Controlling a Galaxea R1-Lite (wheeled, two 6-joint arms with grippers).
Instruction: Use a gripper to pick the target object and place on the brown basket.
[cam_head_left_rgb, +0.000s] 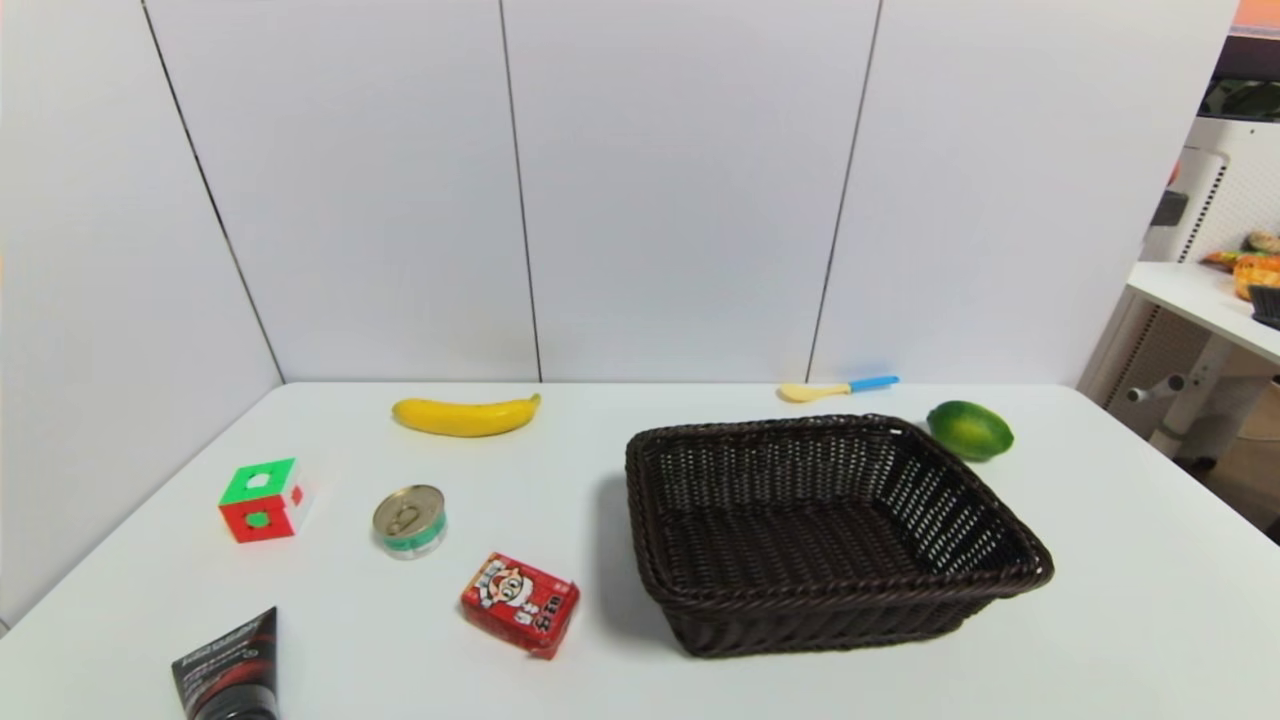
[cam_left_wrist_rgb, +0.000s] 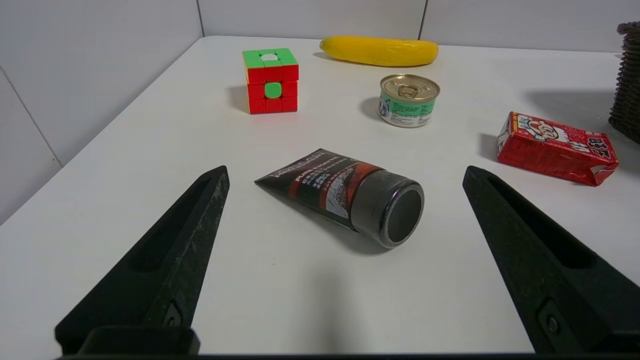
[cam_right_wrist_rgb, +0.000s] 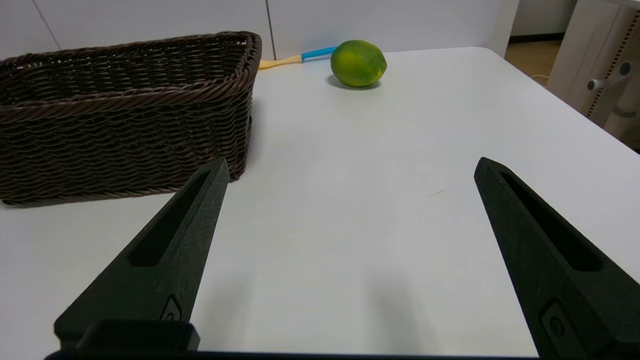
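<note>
- Banana (cam_head_left_rgb: 466, 416): smooth, yellow, gently curved, lying flat on the white table's far left side, near the back wall, well apart from the basket.
- Brown basket (cam_head_left_rgb: 1000, 580): dark woven wicker, rectangular, upright, empty, right of centre.

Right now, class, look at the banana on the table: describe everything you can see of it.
The banana is smooth, bright yellow and gently curved, with a small greenish stem tip pointing toward the brown basket. It looks whole and unpeeled. It lies flat on the white table near the back wall, beyond the small tin can and the colour cube. Nothing touches it but the table; neither hand is near it.
</note>
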